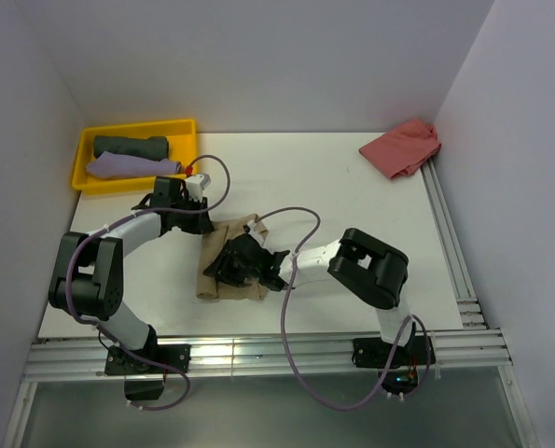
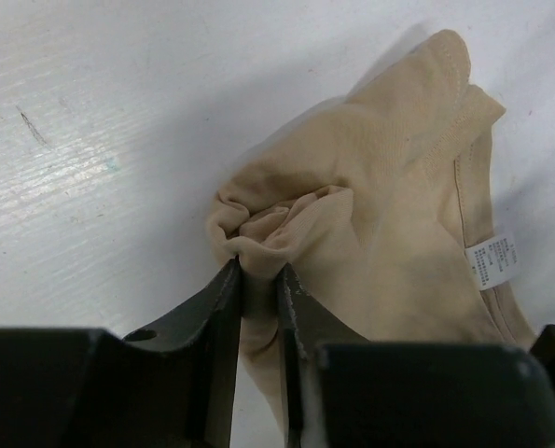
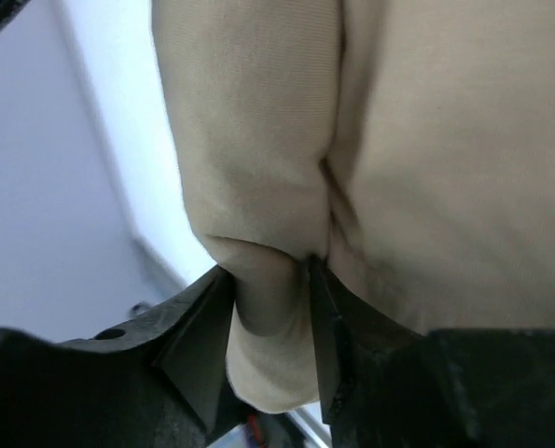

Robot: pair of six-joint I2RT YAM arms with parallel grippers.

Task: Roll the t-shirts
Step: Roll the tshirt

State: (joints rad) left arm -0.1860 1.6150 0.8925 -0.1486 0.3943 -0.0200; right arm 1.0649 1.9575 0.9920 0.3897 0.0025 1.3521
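**Tan-beige t-shirt (image 1: 214,280) pinched by both arms on a white table**

The table (image 1: 352,205) is white, enclosed by plain pale grey walls (image 1: 258,56) on the left, far and right sides. Metal rails (image 1: 305,350) run along its near edge and up the right side. At the far left sits a yellow tray (image 1: 137,124) holding a rolled dark grey-green t-shirt (image 1: 131,147) with a lilac t-shirt (image 1: 128,167) just nearer. A salmon-red t-shirt (image 1: 403,147) lies crumpled in the far right corner.

The tan-beige t-shirt lies bunched near the middle of the table, slightly left of centre, between the two arms.

The left arm rises from its base at the near left, bends at a raised elbow and reaches right and away. The left gripper (image 2: 258,271) is at the shirt's far left edge, its fingers clamped on a gathered fold of the cloth. A white care label (image 2: 492,261) shows on the shirt beside it.

The right arm folds back from its base at the near right and stretches left. The right gripper (image 3: 272,280) sits over the shirt's middle, its fingers closed around a thick fold of the same cloth.
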